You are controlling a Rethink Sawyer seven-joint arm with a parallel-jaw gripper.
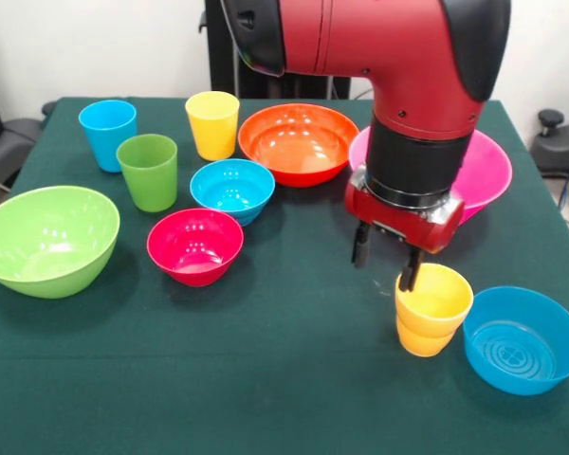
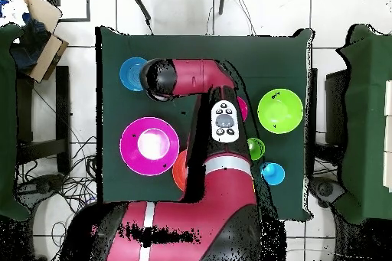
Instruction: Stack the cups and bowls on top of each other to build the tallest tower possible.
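The front view shows the claw [image 1: 387, 262] and every dish on the green table [image 1: 266, 379]; from overhead the red arm [image 2: 218, 170] covers the claw and most of the dishes, leaving only the pink bowl [image 2: 150, 145], one blue bowl [image 2: 132, 73], the lime bowl [image 2: 279, 110], the light blue cup, much of the green cup and slivers of others.

The arm comes down from above with its wrist vertical, and the claw points straight at the table. Its two black fingers [image 1: 359, 248] stand apart. One finger hangs just over the rim of the squat yellow cup [image 1: 431, 308], whether touching it I cannot tell; the other hangs free beside it.

That yellow cup stands upright, mouth up, glossy, nested in another cup, just below the claw. A blue bowl [image 1: 523, 338] sits beside it. The pink bowl [image 1: 484, 175] lies behind the claw, the orange bowl [image 1: 298, 142] next to that. Well off to the claw's other side stand a red bowl [image 1: 194, 245], a second blue bowl [image 1: 231, 188], a green cup [image 1: 148, 171], a light blue cup [image 1: 107, 134], a yellow cup [image 1: 212, 123] and the lime bowl [image 1: 47, 240]. Nothing else is stacked.
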